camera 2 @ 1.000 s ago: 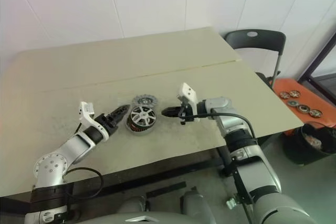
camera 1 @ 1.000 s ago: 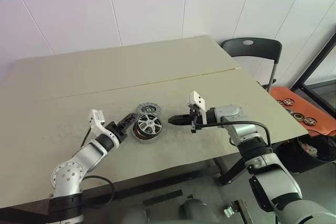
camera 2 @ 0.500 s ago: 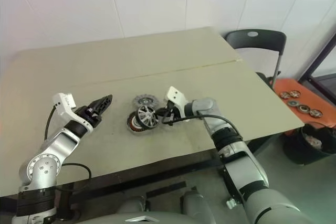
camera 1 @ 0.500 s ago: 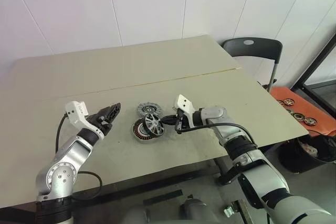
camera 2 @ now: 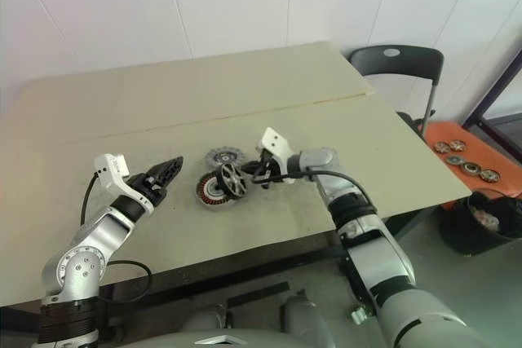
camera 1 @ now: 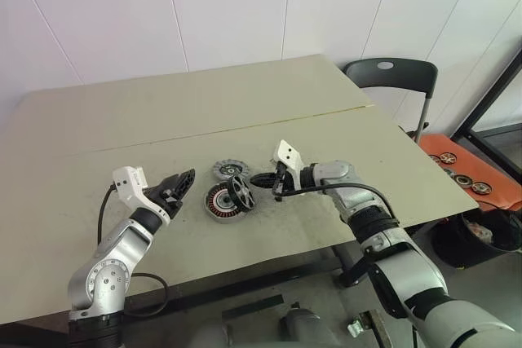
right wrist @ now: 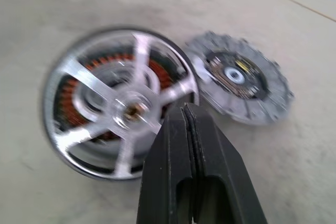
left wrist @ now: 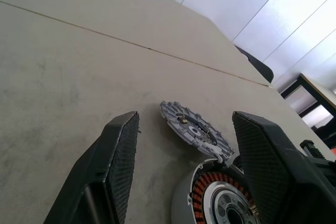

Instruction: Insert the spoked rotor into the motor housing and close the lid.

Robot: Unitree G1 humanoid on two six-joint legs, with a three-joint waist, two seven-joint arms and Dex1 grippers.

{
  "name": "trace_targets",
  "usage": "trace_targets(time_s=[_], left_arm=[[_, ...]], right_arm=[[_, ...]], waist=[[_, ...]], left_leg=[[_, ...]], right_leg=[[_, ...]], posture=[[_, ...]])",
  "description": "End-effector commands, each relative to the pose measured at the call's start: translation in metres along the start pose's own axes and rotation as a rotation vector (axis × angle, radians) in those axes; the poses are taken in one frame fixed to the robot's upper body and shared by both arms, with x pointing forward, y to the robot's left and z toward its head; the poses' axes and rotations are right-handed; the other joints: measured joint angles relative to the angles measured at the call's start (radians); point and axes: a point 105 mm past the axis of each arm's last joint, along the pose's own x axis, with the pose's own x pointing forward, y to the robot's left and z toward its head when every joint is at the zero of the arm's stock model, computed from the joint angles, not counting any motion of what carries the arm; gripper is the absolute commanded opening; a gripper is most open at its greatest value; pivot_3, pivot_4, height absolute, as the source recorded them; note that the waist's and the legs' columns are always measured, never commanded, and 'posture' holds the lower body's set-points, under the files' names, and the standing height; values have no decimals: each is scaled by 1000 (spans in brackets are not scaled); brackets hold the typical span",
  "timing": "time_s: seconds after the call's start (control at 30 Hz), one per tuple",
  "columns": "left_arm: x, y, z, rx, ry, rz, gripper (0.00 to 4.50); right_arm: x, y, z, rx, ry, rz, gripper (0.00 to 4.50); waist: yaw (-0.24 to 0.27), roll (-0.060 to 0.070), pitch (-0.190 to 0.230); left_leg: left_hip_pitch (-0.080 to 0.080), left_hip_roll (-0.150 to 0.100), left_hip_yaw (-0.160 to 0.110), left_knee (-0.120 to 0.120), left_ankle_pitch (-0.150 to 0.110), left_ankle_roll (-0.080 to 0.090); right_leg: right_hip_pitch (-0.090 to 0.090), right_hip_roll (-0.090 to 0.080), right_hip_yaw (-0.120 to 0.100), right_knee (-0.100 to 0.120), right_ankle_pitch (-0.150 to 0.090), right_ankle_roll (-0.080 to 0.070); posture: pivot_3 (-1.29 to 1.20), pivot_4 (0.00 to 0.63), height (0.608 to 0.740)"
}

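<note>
Insertion step. Right gripper (camera 1: 263,179), fingers closed, tips spoked rotor (camera 1: 241,191) up on edge over motor housing (camera 1: 218,201), frame centre. Left gripper (camera 1: 181,181) open, empty. Lid (camera 1: 228,170) behind. Next: open right gripper.

Even soft daylight, blurred right-wrist view

A shiny silver spoked rotor with a dark rim (right wrist: 123,111) is showing at mid-frame over a round motor housing ringed with reddish-copper windings (left wrist: 218,203). A grey toothed-rim metal lid with a darker centre (right wrist: 239,77) is lying on the pale beige table (camera 1: 245,103). A black chair (camera 1: 391,75) and an orange tray (camera 1: 477,181) are showing at the right edge.
</note>
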Motion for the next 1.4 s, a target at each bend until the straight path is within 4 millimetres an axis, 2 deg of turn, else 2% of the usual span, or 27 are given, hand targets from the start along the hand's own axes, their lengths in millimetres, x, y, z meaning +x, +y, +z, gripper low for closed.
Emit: trace_targets(time_s=[0.03, 0.17, 0.27, 0.47, 0.93, 0.97, 1.03, 1.2, 1.4], left_arm=[[1, -6, 9, 30, -34, -24, 3035], [1, -6, 6, 45, -22, -23, 3035], [1, -6, 5, 47, -20, -23, 3068], [1, -6, 0, 46, -11, -22, 3068], [4, -9, -12, 47, 11, -22, 3068], [3, -9, -12, 48, 10, -22, 3068], [3, -9, -12, 49, 10, -18, 3068], [2, -5, -13, 53, 13, -5, 3068], [0, -3, -12, 69, 8, -3, 3068]], right_arm=[[-2, 2, 17, -17, -55, 20, 0], [-3, 7, 17, -4, -51, 57, 0], [-3, 12, 15, 8, -49, 81, 562], [0, 12, 16, 98, -48, 76, 2519], [25, 23, 11, 185, -33, 79, 2519], [26, 25, 10, 188, -33, 84, 2127], [27, 26, 10, 186, -31, 88, 1754], [25, 25, 11, 168, -33, 93, 1730], [21, 23, 29, 73, -64, 93, 1730]], waist=[[0, 0, 0], [0, 0, 0], [0, 0, 0], [0, 0, 0], [-1, 0, 0], [-2, 0, 0], [-5, 0, 0], [-4, 0, 0], [-3, 0, 0]], left_leg=[[0, 0, 0, 0, 0, 0], [0, 0, 0, 1, 0, 0], [0, 0, 0, 1, 0, 0], [0, 0, 0, 2, 0, 0], [0, 0, 0, 10, 0, 0], [0, 0, 0, 10, 0, 0], [0, 0, 0, 10, 0, 0], [1, 0, 0, 10, 0, 0], [0, 0, 0, 10, 0, 0]], right_leg=[[0, 0, 0, 0, 0, 0], [0, 0, 0, 1, 0, 0], [0, 0, 0, 1, 0, 0], [0, 0, 0, 3, 0, 0], [0, 1, 0, 9, -2, -2], [0, 1, 0, 9, -2, -2], [0, 1, 0, 9, -1, -2], [0, 1, 0, 11, -2, -1], [-1, 1, 0, 11, -3, 1]], posture=[[0, 0, 740], [0, 0, 740], [0, 0, 740], [0, 0, 740], [0, 0, 740], [0, 0, 740], [0, 0, 740], [0, 0, 740], [0, 0, 740]])
